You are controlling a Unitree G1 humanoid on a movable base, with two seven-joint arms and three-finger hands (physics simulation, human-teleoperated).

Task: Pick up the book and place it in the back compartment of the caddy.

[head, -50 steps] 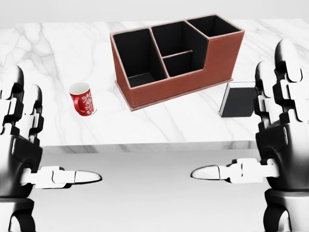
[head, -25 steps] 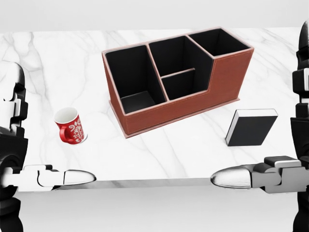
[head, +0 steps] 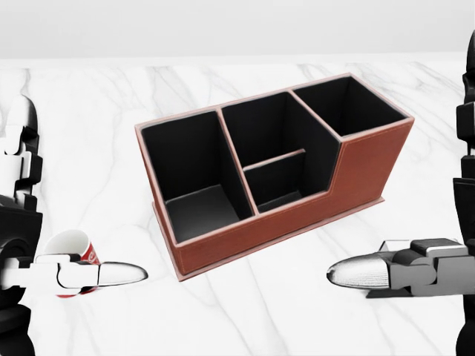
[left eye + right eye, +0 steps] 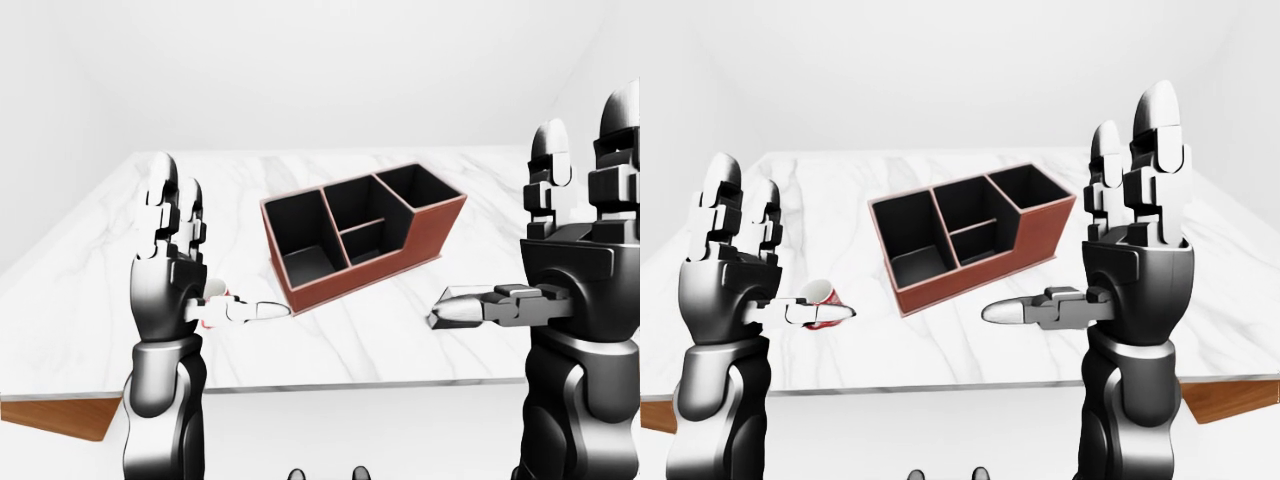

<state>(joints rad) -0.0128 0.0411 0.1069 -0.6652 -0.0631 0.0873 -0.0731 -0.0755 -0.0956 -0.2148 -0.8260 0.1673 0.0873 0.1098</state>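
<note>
Book partly behind right hand (image 3: pixel 415 271) | caddy (image 3: pixel 274 174) centre | hands spread

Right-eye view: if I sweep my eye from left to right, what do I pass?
Left hand → red mug → brown caddy → right hand, all over the white marble table. The book is hidden in this view.

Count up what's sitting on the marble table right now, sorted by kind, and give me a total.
Caddy: 1
Mug: 1, red and white, partly behind the left hand
Book: 1, partly behind the right hand
Total visible: 3
</note>
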